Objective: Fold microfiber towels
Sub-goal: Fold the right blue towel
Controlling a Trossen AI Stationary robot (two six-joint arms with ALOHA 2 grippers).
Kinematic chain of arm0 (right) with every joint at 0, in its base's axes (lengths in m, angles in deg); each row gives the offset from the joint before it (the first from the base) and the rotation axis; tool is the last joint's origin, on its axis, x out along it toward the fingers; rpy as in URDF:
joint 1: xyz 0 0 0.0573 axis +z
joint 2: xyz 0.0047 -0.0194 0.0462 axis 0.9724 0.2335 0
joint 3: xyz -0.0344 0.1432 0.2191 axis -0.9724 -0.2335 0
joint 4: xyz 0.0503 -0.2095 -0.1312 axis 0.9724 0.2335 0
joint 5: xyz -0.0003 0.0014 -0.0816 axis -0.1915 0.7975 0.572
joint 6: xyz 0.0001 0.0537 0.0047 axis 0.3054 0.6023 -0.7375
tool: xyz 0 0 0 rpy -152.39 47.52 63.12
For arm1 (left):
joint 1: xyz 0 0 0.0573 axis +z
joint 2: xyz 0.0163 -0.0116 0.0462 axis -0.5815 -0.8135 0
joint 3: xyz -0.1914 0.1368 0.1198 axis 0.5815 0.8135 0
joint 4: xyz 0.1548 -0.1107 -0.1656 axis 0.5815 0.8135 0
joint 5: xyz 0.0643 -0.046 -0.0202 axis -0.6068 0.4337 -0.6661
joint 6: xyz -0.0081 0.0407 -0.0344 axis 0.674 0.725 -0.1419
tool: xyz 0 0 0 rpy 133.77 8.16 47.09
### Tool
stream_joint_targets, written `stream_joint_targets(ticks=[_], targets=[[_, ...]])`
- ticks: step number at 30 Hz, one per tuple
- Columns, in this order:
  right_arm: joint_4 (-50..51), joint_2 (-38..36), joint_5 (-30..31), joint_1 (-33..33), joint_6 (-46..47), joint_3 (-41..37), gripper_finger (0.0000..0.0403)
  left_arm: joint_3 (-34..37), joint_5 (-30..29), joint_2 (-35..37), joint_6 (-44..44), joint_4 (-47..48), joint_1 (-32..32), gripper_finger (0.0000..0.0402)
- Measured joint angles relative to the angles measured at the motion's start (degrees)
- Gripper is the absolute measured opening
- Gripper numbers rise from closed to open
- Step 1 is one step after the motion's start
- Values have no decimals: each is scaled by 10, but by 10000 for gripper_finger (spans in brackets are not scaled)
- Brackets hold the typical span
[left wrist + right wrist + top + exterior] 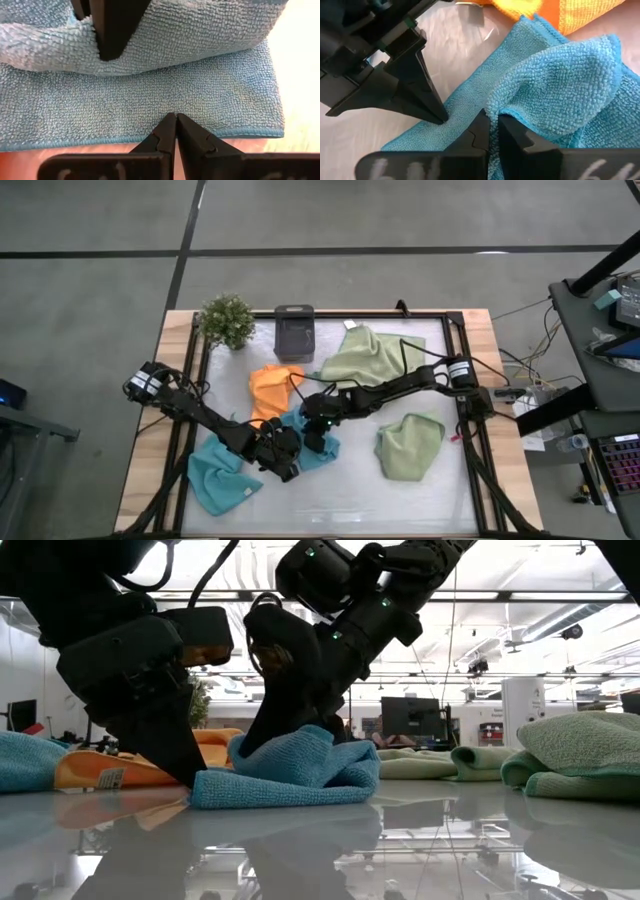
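Observation:
A light blue microfiber towel (pixel 327 452) (pixel 300 775) lies bunched at the table's middle, its lower layer flat on the table and a fold raised over it. My left gripper (pixel 287 467) (pixel 176 116) is shut with its tips on the flat layer near the towel's edge. My right gripper (pixel 318 440) (pixel 490 119) is shut on the raised fold. An orange towel (pixel 272 390) lies just behind. A second blue towel (pixel 215 480) lies at the near left. Two sage green towels (pixel 370 358) (pixel 408 445) lie to the right. My left gripper presses its shut fingertips (pixel 170 125) down on the towel's flat single layer (pixel 150 107), a little in from its hemmed edge. The fingers slant down from the table's left. That layer lies flat on the table beneath them. My right gripper pinches the hemmed edge of the raised fold (pixel 507 114) between its two fingers. The fingers slant down from the table's right. The fold stands up slack above the flat layer, and the rest of the towel stays on the table.
A small potted plant (pixel 228 320) and a dark grey box (pixel 294 330) stand at the table's far edge. A black frame (pixel 452 330) runs round the table. Bare tabletop lies along the near edge between the blue and green towels.

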Motion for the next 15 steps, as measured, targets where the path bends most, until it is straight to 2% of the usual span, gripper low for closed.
stream_joint_targets(ticks=[6,10,15], targets=[[13,0,-4,5,-83,0,12,0,0,0,0,-1,0,3],[12,0,-4,6,-45,0,16,0,0,0,0,-1,0,3],[13,0,-4,5,-30,0,55,0,0,0,0,-1,0,3]])
